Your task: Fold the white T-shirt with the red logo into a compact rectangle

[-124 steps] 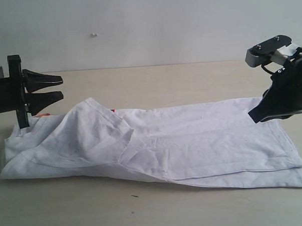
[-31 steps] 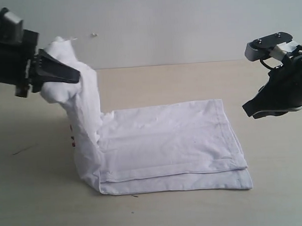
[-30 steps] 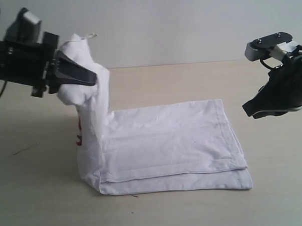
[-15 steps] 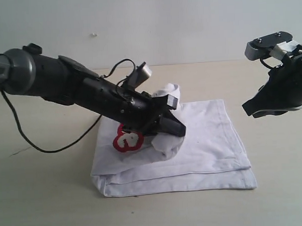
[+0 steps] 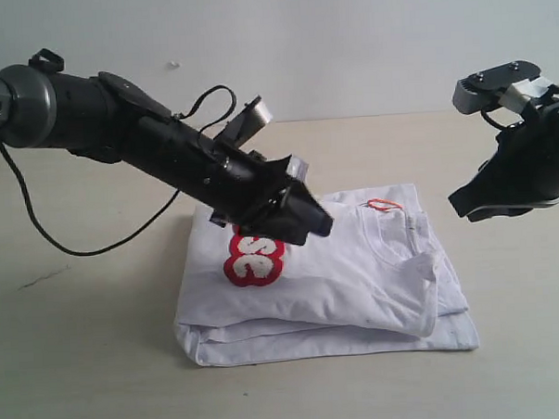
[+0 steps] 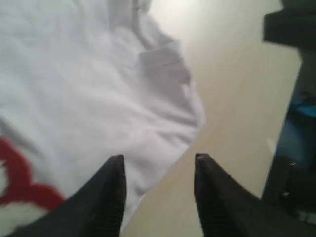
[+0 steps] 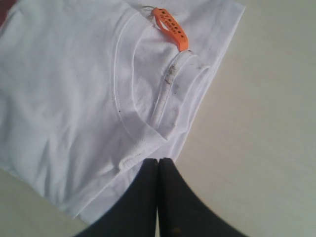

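The white T-shirt (image 5: 357, 280) lies folded in a thick stack at the table's middle, collar (image 5: 397, 237) and orange neck tag (image 5: 381, 204) toward the right. Part of the red logo (image 5: 254, 259) shows on top at the left. My left gripper (image 5: 319, 224) reaches across over the shirt, open, nothing between its fingers (image 6: 116, 190); white cloth (image 6: 89, 98) and a bit of red lie below it. My right gripper (image 5: 463, 208) hovers off the shirt's right edge, shut and empty; its wrist view shows the collar (image 7: 163, 106) and tag (image 7: 170, 28) beyond the closed fingertips (image 7: 148, 170).
The bare beige table (image 5: 101, 366) surrounds the shirt. A black cable (image 5: 86, 250) loops down from the left arm to the table's left part. A pale wall (image 5: 346, 40) stands behind the table.
The left gripper carried the shirt's lifted left part over to the right, laid it on the stack and let go. The collar and tag now lie on top. The right arm stayed still.
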